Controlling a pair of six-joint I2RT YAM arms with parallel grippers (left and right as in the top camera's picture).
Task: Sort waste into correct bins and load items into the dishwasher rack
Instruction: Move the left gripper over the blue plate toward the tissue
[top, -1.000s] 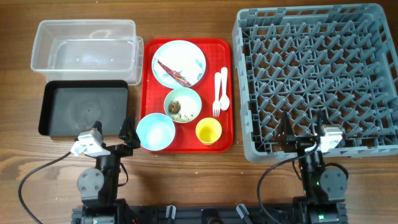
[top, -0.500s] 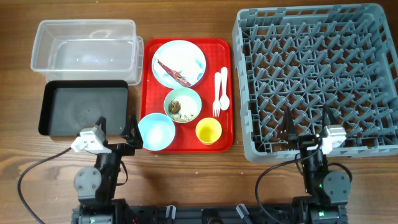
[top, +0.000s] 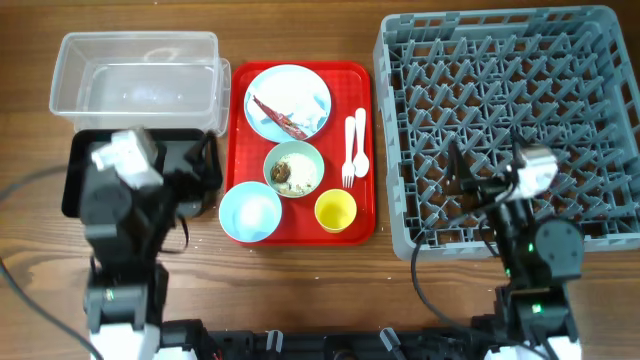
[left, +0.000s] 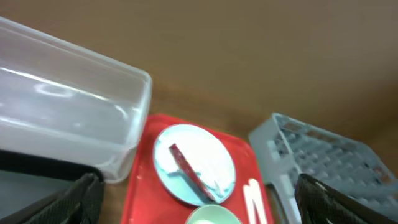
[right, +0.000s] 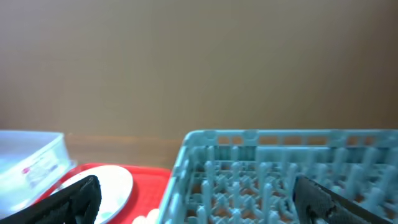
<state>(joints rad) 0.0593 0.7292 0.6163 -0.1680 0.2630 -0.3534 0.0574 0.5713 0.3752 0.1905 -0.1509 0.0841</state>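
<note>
On the red serving tray (top: 360, 90), a pale blue plate (top: 305, 88) holds a red wrapper (top: 280, 116) and white paper (top: 312, 120). A pale green bowl (top: 305, 160) holds food scraps (top: 284, 172). A light blue bowl (top: 250, 212), a yellow cup (top: 335, 210), and a white fork and spoon (top: 354, 148) lie there too. The clear tub (top: 135, 80) and black tray (top: 100, 150) are at left, and the grey rack (top: 510, 100) at right. My left gripper (top: 200, 180) is open and empty over the black tray. My right gripper (top: 485, 170) is open and empty over the rack's front.
The left wrist view shows the tub (left: 68, 118), plate (left: 211, 155), wrapper (left: 185, 169) and rack corner (left: 323, 155) between the open fingers (left: 200, 202). The right wrist view shows the rack (right: 280, 162) and plate edge (right: 106, 186) between the open fingers (right: 202, 199). Cables trail at the front edge.
Both arms have risen and swung forward from the table's front edge. The left now hangs over the black tray, the right over the rack's front rows.
</note>
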